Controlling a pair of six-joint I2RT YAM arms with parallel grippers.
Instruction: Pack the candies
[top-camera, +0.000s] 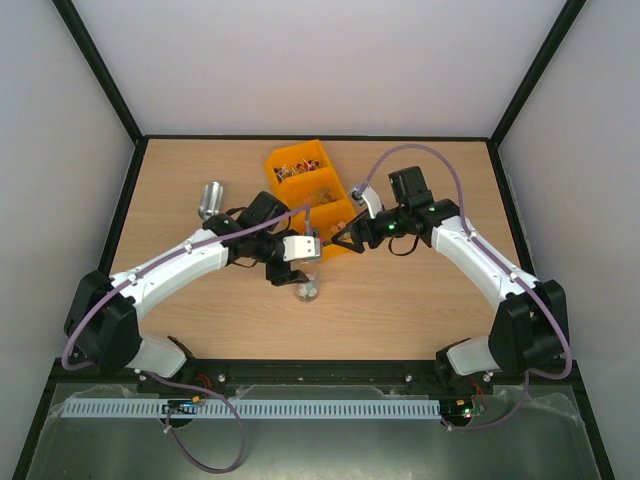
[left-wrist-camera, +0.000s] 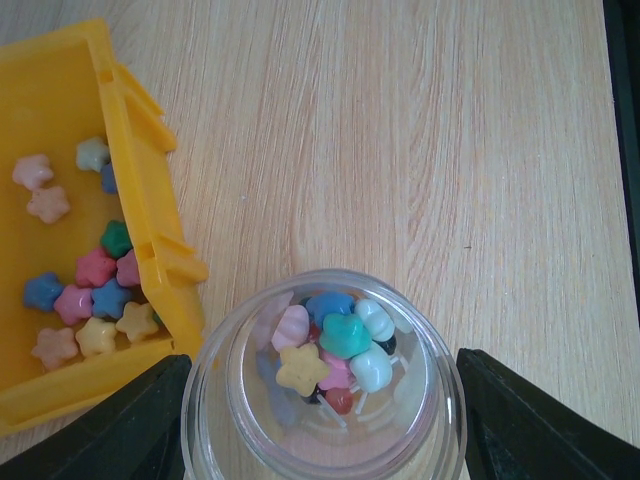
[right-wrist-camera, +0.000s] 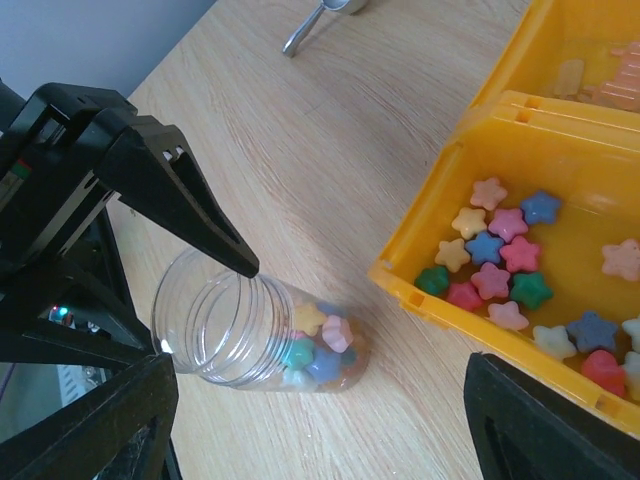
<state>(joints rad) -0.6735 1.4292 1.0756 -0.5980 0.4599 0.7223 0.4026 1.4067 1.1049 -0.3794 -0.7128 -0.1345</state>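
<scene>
You get bright, even light from above, with shadows soft and faint on the wooden table (top-camera: 420, 300). Your wrist views stay sharp at centre. The jar (left-wrist-camera: 215, 390) shows mild glare along its rim.

The jar (left-wrist-camera: 325, 400) sits between the left fingers (left-wrist-camera: 110, 430), candies (left-wrist-camera: 335, 345) in it. Just left of those fingers lies the bin (left-wrist-camera: 150, 230), more candies in it, before the right fingers (right-wrist-camera: 90, 430). The scoop (top-camera: 211, 198) lies on the tabletop (top-camera: 420, 300), well apart.
</scene>
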